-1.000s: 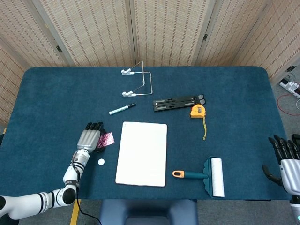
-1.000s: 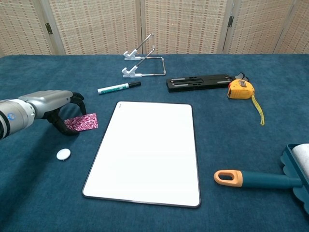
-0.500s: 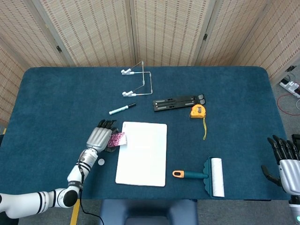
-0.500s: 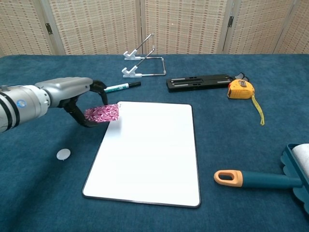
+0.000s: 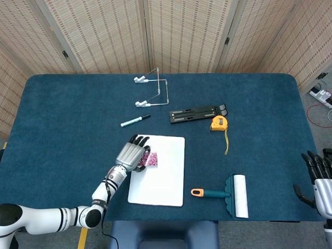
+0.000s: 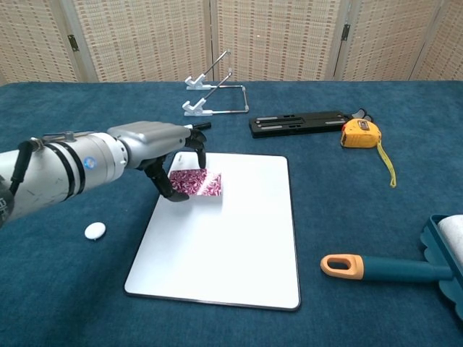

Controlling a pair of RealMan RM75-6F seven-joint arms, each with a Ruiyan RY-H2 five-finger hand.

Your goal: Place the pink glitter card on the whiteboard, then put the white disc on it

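Observation:
My left hand (image 6: pixel 165 148) holds the pink glitter card (image 6: pixel 195 182) by its front and back edges, over the upper left part of the whiteboard (image 6: pixel 231 238). The card looks low and close to the board; I cannot tell whether it touches. In the head view the left hand (image 5: pixel 132 154) covers part of the card (image 5: pixel 151 159) on the whiteboard (image 5: pixel 163 181). The white disc (image 6: pixel 95 230) lies on the blue cloth left of the board, apart from it. My right hand (image 5: pixel 320 179) hangs at the lower right edge, fingers apart, holding nothing.
Behind the board lie a green marker (image 5: pixel 135 121), a wire stand (image 5: pixel 138 104), a black rail (image 5: pixel 197 114) and a yellow tape measure (image 5: pixel 218 123). A lint roller with an orange-tipped handle (image 5: pixel 231 194) lies right of the board.
My left hand has carried the pink card rightward from the cloth to above the whiteboard's upper left area. The disc and the right hand have stayed put.

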